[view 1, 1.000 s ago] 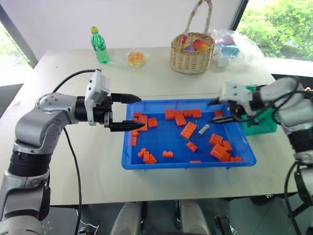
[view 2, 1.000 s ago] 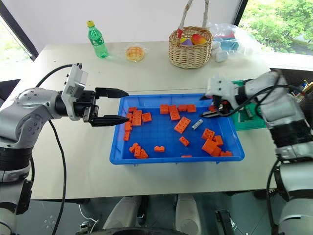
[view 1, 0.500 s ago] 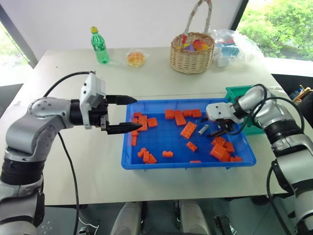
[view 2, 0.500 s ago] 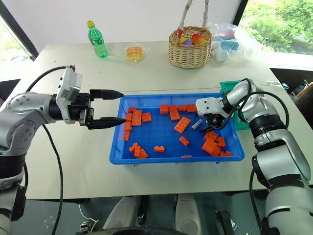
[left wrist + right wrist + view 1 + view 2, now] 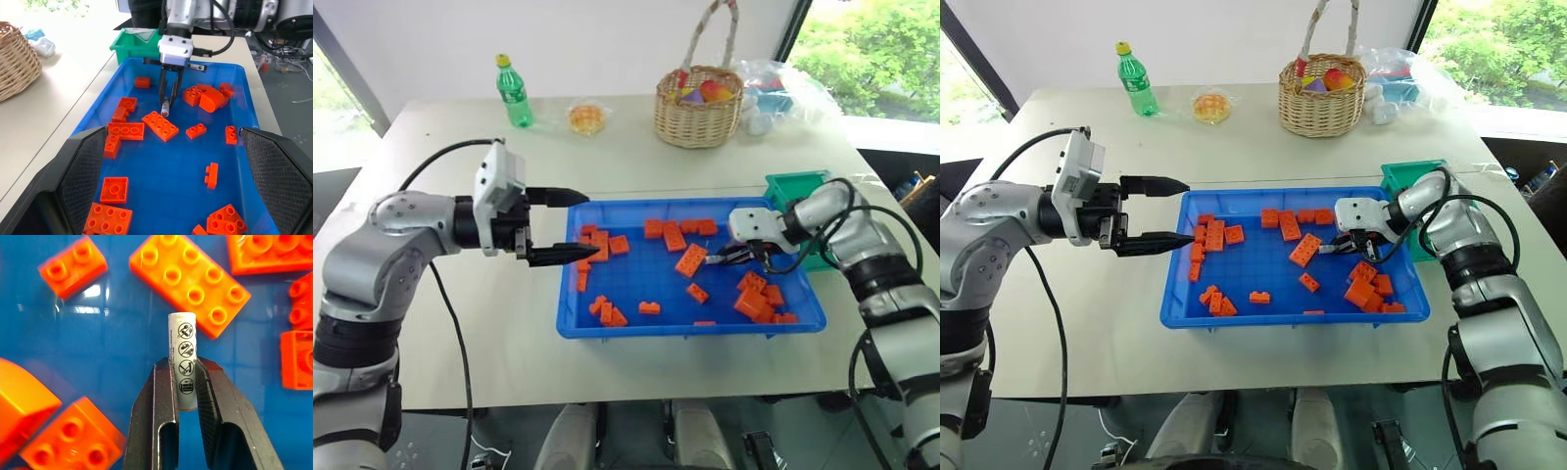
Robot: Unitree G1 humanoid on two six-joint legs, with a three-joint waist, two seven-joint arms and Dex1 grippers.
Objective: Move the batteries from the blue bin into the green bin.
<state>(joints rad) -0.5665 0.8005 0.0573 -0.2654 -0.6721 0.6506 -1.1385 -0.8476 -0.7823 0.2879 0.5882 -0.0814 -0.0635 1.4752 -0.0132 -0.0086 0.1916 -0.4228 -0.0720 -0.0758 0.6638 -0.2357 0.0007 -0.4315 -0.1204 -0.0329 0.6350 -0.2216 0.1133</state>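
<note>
The right gripper [image 5: 186, 382] has its two black fingers pinched on a small whitish-silver cylindrical battery [image 5: 181, 345], gripping the lower part of its length, with the printed end sticking out past the tips. That battery sits down inside the large shallow bright-blue plastic bin [image 5: 607, 328], toward its right end, just beside a long orange toy brick [image 5: 690, 259]. Whether it has cleared the bin floor, I cannot tell. The small deep green plastic bin [image 5: 793, 184] waits on the white table [image 5: 460, 362], right against the blue bin's far right corner. Over on the other side, the left gripper [image 5: 570, 225] hovers at the blue bin's left rim, fingers spread wide, holding nothing.

The risk, I'd say, is the hold: a smooth round battery caught near one end could pivot or slide out on the lift, dropping back among the bricks. A low carry could also knock its free end on the blue rim or the green bin's wall. The neighbouring brick might get nudged along too.
</note>
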